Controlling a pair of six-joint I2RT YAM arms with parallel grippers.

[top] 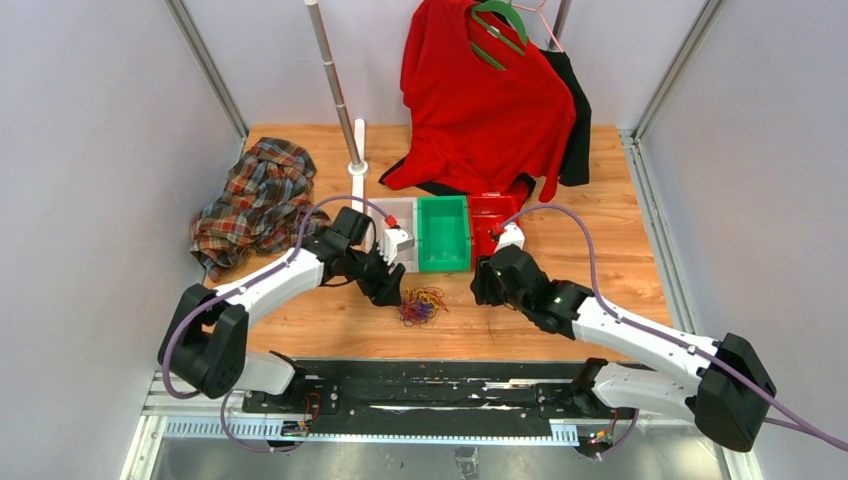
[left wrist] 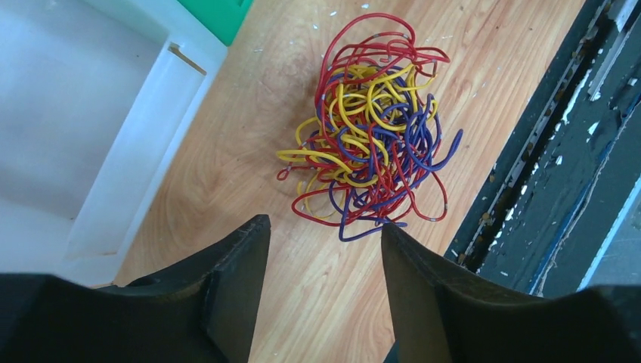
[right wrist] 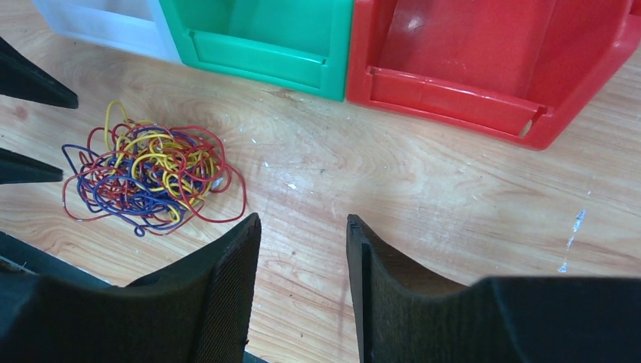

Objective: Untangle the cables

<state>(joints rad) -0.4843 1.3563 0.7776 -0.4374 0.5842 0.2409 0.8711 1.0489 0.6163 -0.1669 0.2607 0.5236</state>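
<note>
The cables [top: 422, 304] lie as one tangled clump of thin red, yellow and purple wires on the wooden table, in front of the bins. In the left wrist view the cables [left wrist: 374, 125] sit just beyond my left gripper [left wrist: 325, 227], whose jaws stand open over bare wood, the right fingertip close to a purple loop. My left gripper [top: 392, 293] is just left of the clump. My right gripper [right wrist: 302, 221] is open and empty, with the cables [right wrist: 147, 172] off to its left. From above, the right gripper [top: 482, 288] is to the right of the clump.
Three bins stand in a row behind the clump: white [top: 398, 238], green [top: 443, 232] and red [top: 492, 222]. A plaid cloth [top: 255, 200] lies at the back left. A red garment [top: 480, 100] hangs behind the bins beside a metal pole [top: 335, 85]. A black rail [top: 420, 385] runs along the near edge.
</note>
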